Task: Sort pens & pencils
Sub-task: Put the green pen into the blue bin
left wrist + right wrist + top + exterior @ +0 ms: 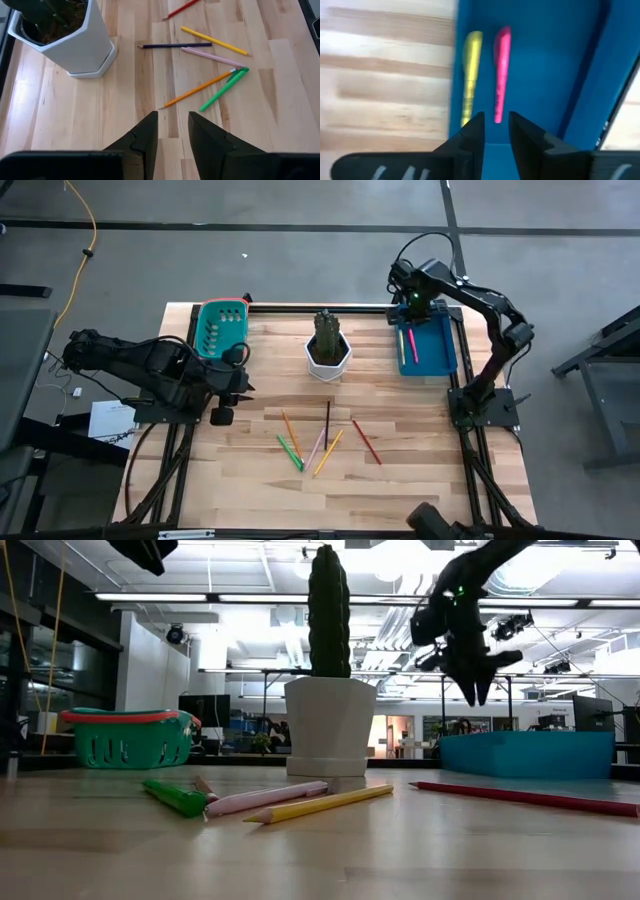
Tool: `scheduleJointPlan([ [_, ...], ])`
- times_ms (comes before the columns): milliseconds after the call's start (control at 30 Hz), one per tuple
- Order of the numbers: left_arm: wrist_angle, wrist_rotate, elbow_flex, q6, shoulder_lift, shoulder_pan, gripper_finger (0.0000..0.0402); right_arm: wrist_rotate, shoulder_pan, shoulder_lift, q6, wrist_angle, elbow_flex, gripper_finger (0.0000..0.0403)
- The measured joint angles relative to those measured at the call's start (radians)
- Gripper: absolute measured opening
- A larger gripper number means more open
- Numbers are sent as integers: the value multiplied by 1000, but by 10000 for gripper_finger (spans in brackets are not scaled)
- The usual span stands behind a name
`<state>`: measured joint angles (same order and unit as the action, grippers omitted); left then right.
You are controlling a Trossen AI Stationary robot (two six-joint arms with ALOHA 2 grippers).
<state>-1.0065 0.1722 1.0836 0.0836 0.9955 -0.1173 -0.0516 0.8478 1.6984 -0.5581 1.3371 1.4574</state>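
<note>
1. Right gripper (411, 306) hangs over the blue tray (440, 352) at the table's far right; fingers apart by a narrow gap, nothing between them.
2. Directly under it in the tray lie a pink pen (501, 72) and a yellow-green pen (471, 75), side by side, parallel, not touching the fingers.
3. Left gripper (221, 416) waits at the table's left edge near the green basket (222, 328); narrow gap, empty.
4. Remaining pens and pencils (318, 444) lie scattered mid-table in front of the white cactus pot (328, 355), well apart from both grippers.
5. Red pencil (366, 442) lies apart, right of the cluster.
</note>
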Motion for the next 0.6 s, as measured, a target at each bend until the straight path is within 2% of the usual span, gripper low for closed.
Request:
scheduleJointPlan([
  [200,4,-1,0,10,0,-1,97,2,-67,-151,-11,-126,0,78],
  [333,16,-12,0,10,0,0,97,46,-131,-250,-29,-163,0,78],
  [600,19,-69,0,29,0,-1,97,60,-370,-376,-96,-151,0,78],
])
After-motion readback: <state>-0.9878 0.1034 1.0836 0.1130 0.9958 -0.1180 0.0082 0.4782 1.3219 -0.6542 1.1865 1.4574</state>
